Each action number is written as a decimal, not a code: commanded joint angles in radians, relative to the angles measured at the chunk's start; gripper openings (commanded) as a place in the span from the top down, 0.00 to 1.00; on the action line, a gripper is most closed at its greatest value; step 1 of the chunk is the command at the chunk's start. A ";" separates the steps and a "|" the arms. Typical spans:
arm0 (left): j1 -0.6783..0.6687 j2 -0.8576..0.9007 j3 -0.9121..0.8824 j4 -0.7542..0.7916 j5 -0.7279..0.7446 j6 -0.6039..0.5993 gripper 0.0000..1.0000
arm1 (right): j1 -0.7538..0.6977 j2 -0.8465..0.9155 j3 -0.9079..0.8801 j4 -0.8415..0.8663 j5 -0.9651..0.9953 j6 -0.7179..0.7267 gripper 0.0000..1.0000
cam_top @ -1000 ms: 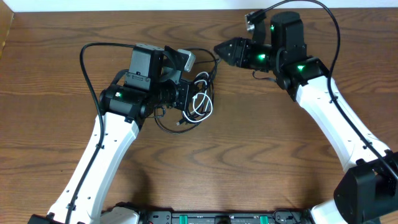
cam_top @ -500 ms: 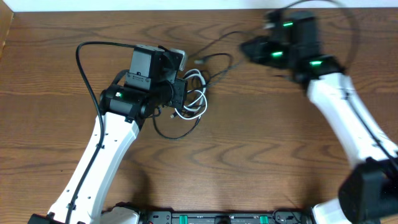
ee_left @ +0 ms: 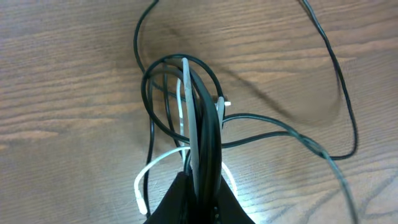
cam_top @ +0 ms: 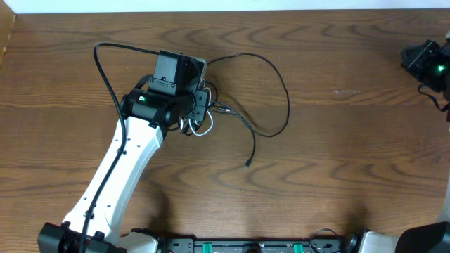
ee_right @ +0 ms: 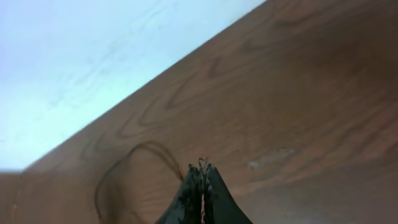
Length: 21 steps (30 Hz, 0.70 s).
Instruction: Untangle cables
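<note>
Trailing end: the plug end [cam_top: 249,164] of one black cable [cam_top: 285,105] hangs loose above the surface [cam_top: 330,190], nearest the robot.
Anchor: the cables [cam_top: 197,121] are pinched in a bunch by the left claw [ee_left: 194,179], pressed together on them, left of centre.
Knot: a white cable [ee_left: 148,174] is looped through black turns right at that claw. Which strand lies on top cannot be told.
Arc: the black cable is swept wide to the right, then back to the bunch.
Next pull (judged): the tail is best drawn low and slow, away from the anchor, so no loops are tightened.
Room, near: bare wood is left in front of and right of the arc.
Right claw [ee_right: 200,177]: pressed together, nothing seen in it, parked at the right edge, well apart from the tangle.
Room, far: the back edge is near behind the left claw, so pulls are better sent rightward.
</note>
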 commanded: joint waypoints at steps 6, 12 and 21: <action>0.003 -0.017 0.053 0.040 0.282 0.042 0.93 | 0.223 0.007 0.006 -0.025 -0.182 -0.277 0.60; 0.003 -0.089 0.067 0.096 0.418 0.029 0.93 | 0.452 0.033 0.006 -0.029 -0.181 -0.428 0.44; 0.003 -0.127 0.067 0.091 0.421 0.006 0.93 | 0.673 0.174 0.006 -0.040 -0.182 -0.615 0.38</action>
